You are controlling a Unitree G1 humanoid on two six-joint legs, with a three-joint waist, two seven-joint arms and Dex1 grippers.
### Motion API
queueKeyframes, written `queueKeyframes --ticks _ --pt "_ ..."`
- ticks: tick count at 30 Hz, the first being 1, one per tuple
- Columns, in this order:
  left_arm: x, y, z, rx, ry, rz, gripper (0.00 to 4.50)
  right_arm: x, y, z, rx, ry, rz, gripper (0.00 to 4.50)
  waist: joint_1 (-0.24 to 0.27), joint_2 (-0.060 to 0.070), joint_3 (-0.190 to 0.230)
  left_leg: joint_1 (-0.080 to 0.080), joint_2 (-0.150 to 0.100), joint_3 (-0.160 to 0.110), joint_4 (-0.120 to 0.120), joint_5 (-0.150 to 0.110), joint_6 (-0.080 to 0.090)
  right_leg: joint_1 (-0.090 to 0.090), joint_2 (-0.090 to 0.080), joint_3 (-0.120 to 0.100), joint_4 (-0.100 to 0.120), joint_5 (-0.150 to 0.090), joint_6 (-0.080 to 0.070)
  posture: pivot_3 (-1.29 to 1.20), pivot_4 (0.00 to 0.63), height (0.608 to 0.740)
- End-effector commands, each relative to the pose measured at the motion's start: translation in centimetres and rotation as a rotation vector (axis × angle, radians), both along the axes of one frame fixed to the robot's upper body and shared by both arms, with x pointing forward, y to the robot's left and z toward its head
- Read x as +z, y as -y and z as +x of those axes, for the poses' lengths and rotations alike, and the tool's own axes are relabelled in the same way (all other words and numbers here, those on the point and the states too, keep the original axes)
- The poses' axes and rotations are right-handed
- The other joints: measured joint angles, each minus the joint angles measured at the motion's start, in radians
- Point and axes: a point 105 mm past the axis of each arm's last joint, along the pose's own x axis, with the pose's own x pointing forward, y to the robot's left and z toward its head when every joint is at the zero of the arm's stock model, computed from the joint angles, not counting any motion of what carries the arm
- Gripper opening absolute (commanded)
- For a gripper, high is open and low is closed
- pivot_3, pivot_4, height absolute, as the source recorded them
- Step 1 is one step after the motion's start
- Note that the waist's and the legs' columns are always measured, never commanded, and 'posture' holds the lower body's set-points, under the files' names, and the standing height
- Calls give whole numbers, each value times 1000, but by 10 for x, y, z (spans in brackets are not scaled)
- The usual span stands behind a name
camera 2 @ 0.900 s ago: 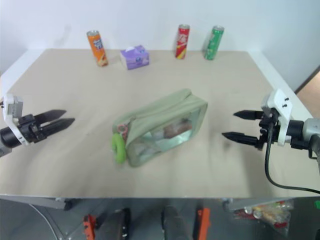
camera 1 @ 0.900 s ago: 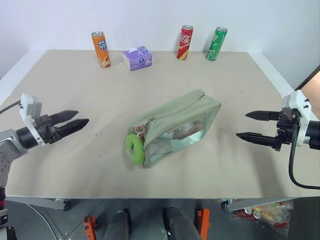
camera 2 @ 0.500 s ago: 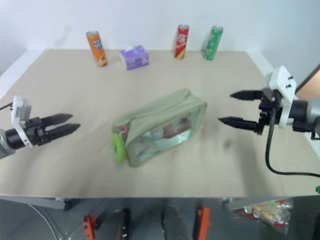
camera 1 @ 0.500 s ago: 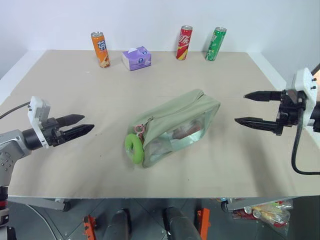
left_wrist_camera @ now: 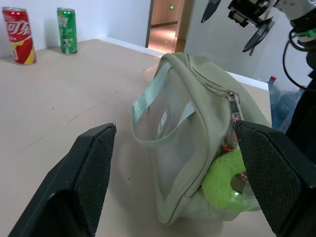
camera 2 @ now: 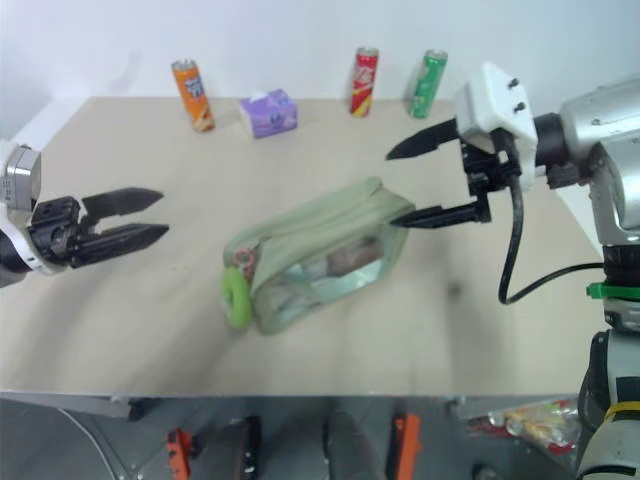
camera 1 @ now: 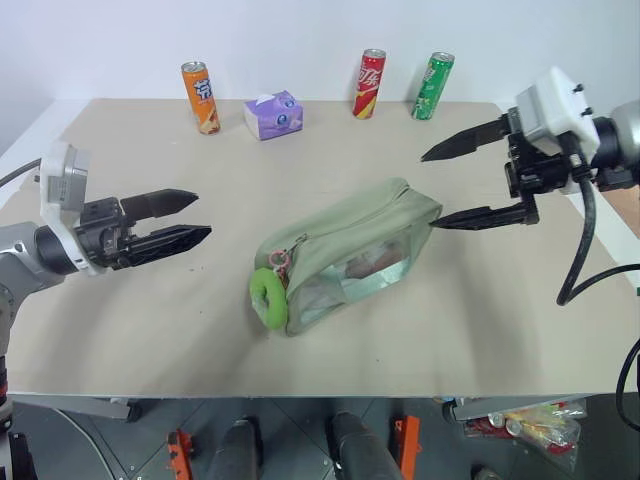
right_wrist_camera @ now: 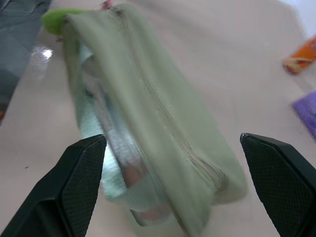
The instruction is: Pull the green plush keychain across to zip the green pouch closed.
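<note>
The green pouch [camera 1: 350,250] stands upright in the middle of the table, its clear panel facing the front edge. Its zipper runs along the top seam. The green plush keychain [camera 1: 266,297] hangs at the pouch's near-left end on a pinkish clasp, also seen in the left wrist view as a fuzzy ring [left_wrist_camera: 224,180]. My left gripper [camera 1: 203,214] hovers open to the left of the pouch, pointing at it. Above the pouch's right end, my right gripper [camera 1: 430,191] is open wide, its lower fingertip close to the fabric. The right wrist view looks down on the pouch [right_wrist_camera: 148,108].
An orange can [camera 1: 202,98], a purple tissue box [camera 1: 274,115], a red can [camera 1: 368,85] and a green can [camera 1: 433,87] stand along the back of the table [camera 1: 150,330]. The table's front edge runs just below the pouch.
My right gripper has risen and swung left to the pouch's right end. My left gripper has moved right, closer to the pouch. The pouch and keychain have stayed put.
</note>
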Motion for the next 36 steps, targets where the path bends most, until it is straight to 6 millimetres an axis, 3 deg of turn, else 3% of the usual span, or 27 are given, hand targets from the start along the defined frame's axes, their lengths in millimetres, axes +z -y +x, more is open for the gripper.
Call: queueKeyframes --ticks 1,6,11,18,20,21,25,36 --pt "20 21 -19 -107 89 28 3911 -10 -21 2 123 3 -93 4500 -3 0 0 1 0 0 0 0 0 0 0 0 0 0 0 0 150 740" --pt "22 37 -31 -174 100 71 3911 -17 -33 1 186 -8 -118 4500 1 0 0 0 0 0 1 0 0 0 1 0 0 2 0 0 150 740" --pt "18 38 -30 -160 94 94 3911 -18 -38 0 210 -10 -127 4500 2 0 0 0 0 -1 1 0 0 0 1 0 0 2 0 0 150 740" --pt "14 35 -26 -136 88 96 3938 -19 -37 -3 222 -14 -141 2225 2 0 0 0 1 0 4 0 0 1 1 0 1 2 0 0 150 740" --pt "13 35 -24 -131 87 94 3938 -20 -38 -3 228 -18 -141 2023 2 0 0 -1 1 0 5 0 0 1 1 0 1 2 0 0 150 740" --pt "13 34 -23 -129 87 92 3938 -20 -39 -3 230 -20 -142 1305 2 0 0 -1 1 0 5 0 0 1 2 0 1 2 0 0 150 740" --pt "14 33 -20 -117 91 76 3938 -24 -42 -3 238 -28 -144 90 2 0 0 0 1 0 6 0 0 1 2 0 1 3 0 0 150 740" --pt "17 29 -20 -91 99 60 3938 -29 -52 -3 280 -52 -145 90 0 0 0 0 2 0 6 0 0 1 3 0 1 3 0 0 150 740"
